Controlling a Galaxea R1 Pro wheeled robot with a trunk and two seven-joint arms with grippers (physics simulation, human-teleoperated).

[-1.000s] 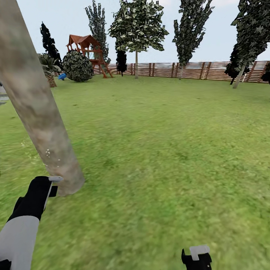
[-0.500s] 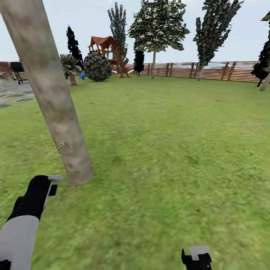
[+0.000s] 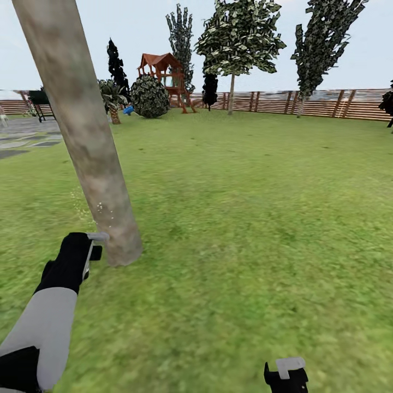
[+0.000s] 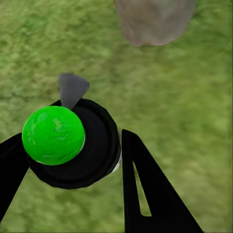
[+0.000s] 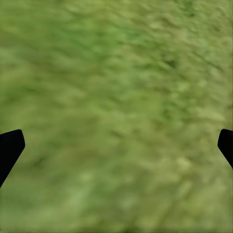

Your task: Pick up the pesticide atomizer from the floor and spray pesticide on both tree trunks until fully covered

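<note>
1. The left gripper (image 4: 73, 160) is clamped on the pesticide atomizer (image 4: 73, 145), a black canister with a bright green round cap and a grey nozzle; what it contains cannot be seen.
2. In the head view it sits just beside the base of the tree trunk (image 3: 87, 136), which carries fine white specks.
3. The right gripper (image 5: 116, 145) hangs with its fingers spread over the lawn (image 3: 245, 218), holding nothing.
</note>
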